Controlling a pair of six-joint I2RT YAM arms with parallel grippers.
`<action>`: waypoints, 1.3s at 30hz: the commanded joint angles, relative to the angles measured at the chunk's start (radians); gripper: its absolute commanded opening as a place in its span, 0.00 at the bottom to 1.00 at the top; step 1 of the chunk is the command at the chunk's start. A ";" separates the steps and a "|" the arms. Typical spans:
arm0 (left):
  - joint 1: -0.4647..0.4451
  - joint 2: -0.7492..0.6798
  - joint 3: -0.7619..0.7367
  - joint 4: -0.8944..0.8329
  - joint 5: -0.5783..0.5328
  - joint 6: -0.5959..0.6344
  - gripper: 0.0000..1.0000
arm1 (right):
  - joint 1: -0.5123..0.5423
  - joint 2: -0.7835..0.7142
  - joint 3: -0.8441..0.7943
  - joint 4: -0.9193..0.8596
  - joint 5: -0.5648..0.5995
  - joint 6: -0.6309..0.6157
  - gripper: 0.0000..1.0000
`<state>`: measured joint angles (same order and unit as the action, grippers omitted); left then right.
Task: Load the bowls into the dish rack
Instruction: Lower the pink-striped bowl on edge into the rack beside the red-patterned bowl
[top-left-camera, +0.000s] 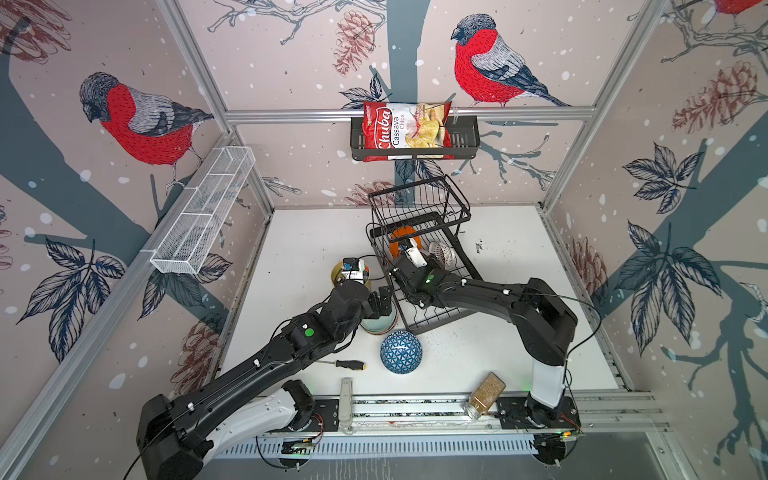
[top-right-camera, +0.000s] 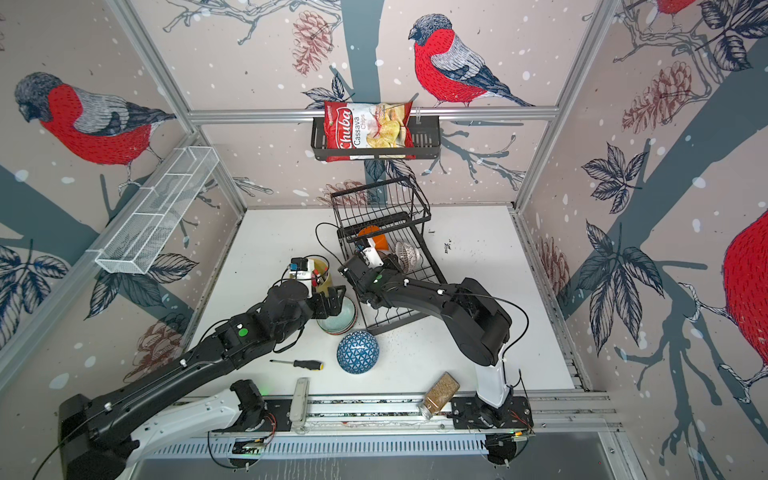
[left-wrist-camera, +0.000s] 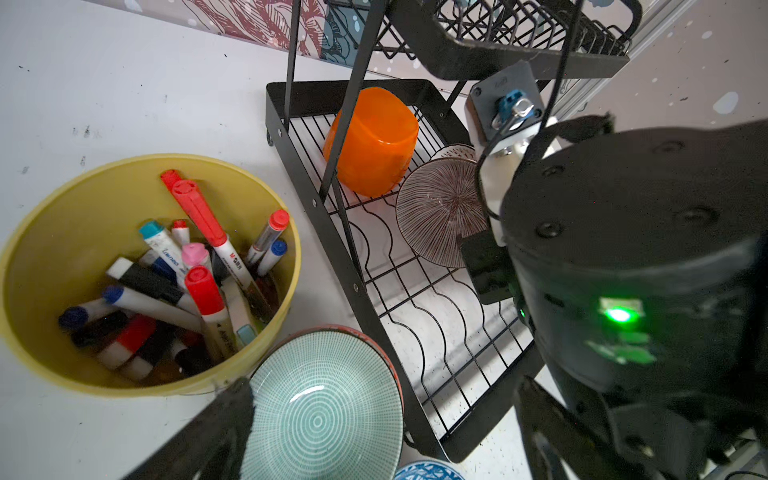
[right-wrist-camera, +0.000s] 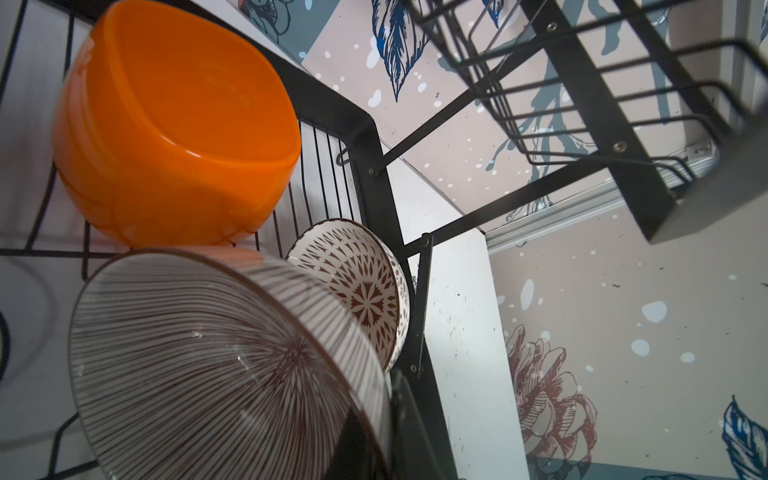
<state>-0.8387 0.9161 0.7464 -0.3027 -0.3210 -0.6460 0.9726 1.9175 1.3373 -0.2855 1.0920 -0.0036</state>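
Note:
The black wire dish rack (top-left-camera: 440, 322) (top-right-camera: 399, 322) stands mid-table. On its lower tray an orange bowl (top-left-camera: 401, 241) (right-wrist-camera: 174, 124) lies tipped, with a lattice-patterned bowl (top-left-camera: 441, 252) (right-wrist-camera: 357, 291) beside it. My right gripper (right-wrist-camera: 388, 399) is shut on the rim of the pink-striped bowl (right-wrist-camera: 208, 353) (left-wrist-camera: 440, 208), held tilted over the tray. A pale teal bowl (top-left-camera: 380, 326) (left-wrist-camera: 324, 415) sits upright on the table against the rack's front left corner. My left gripper (top-left-camera: 384, 303) (left-wrist-camera: 384, 395) hangs open well above it. A blue patterned bowl (top-left-camera: 401, 351) (top-right-camera: 357, 352) lies upside down nearby.
A yellow cup of markers (top-left-camera: 345, 272) (left-wrist-camera: 62, 249) stands just left of the teal bowl. A screwdriver (top-left-camera: 349, 364) and a spice jar (top-left-camera: 486, 392) lie near the front edge. A wall basket with a chips bag (top-left-camera: 415, 137) and a white mesh shelf (top-left-camera: 203, 212) hang above.

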 joint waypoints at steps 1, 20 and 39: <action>0.005 -0.008 -0.001 -0.008 -0.023 0.020 0.97 | -0.012 0.018 0.022 0.080 0.056 -0.029 0.00; 0.010 -0.035 -0.012 -0.020 -0.041 0.016 0.97 | -0.043 0.100 0.069 0.105 0.115 -0.011 0.00; 0.010 -0.031 -0.019 -0.014 -0.026 0.017 0.97 | -0.075 0.172 0.107 0.113 0.146 0.005 0.00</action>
<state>-0.8299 0.8852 0.7288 -0.3264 -0.3431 -0.6422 0.9009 2.0830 1.4338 -0.2104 1.1816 -0.0200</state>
